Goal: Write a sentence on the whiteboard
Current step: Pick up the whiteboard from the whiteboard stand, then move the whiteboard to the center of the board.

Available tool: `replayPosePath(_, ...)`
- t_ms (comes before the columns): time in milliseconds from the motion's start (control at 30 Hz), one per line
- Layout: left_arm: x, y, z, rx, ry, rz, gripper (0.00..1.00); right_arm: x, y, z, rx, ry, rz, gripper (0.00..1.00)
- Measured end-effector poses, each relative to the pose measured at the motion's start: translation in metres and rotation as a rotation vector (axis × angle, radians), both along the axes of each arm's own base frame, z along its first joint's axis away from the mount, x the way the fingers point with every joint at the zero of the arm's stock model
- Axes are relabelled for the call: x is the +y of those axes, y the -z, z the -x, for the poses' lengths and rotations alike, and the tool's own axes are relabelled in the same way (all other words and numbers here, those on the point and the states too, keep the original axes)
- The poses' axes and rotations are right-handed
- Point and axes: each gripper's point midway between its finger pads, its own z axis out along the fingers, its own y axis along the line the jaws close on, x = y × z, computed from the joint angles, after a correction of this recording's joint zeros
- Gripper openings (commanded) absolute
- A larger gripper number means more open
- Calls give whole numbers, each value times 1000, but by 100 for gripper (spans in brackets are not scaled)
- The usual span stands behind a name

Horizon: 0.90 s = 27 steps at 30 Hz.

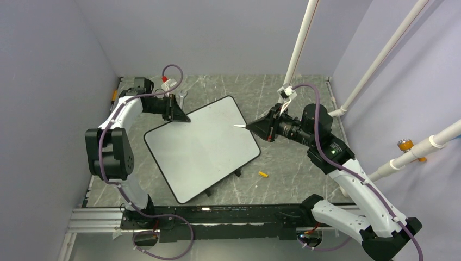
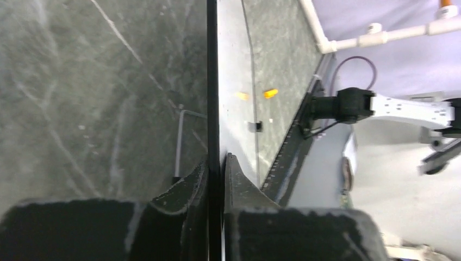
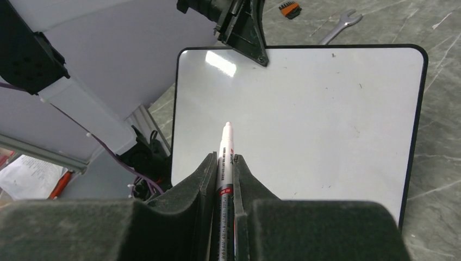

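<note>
Nothing legible — print on the marker (image 3: 226,157) too blurred

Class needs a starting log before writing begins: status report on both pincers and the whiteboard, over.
Left pincer clamped on whiteboard edge. Right pincer shut on marker, tip over board. Board blank. Nothing blocking.

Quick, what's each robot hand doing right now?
Left gripper: closed on the whiteboard edge.
Right gripper: closed, holding a marker.

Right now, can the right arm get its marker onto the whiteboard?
Probably yes: the right gripper holds the marker over the blank whiteboard, nothing between; the left gripper only pinches its far edge.
</note>
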Motion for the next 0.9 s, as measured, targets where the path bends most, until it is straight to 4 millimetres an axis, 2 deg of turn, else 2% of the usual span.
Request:
replayPosePath(67, -5, -4, 6, 35, 10, 19, 0, 0, 1, 0, 0, 2, 3, 0)
replayPosePath(233, -25, -16, 13, 16, 82, 47, 0, -1, 8, 0, 7, 4, 10, 0)
replayPosePath(467, -48, -17, 18, -15, 139, 17, 0, -2, 16, 1, 18, 8, 21, 0)
replayPosePath(900, -60, -21, 9, -135, 144, -25, 0, -5, 18, -3, 6, 26, 33, 0)
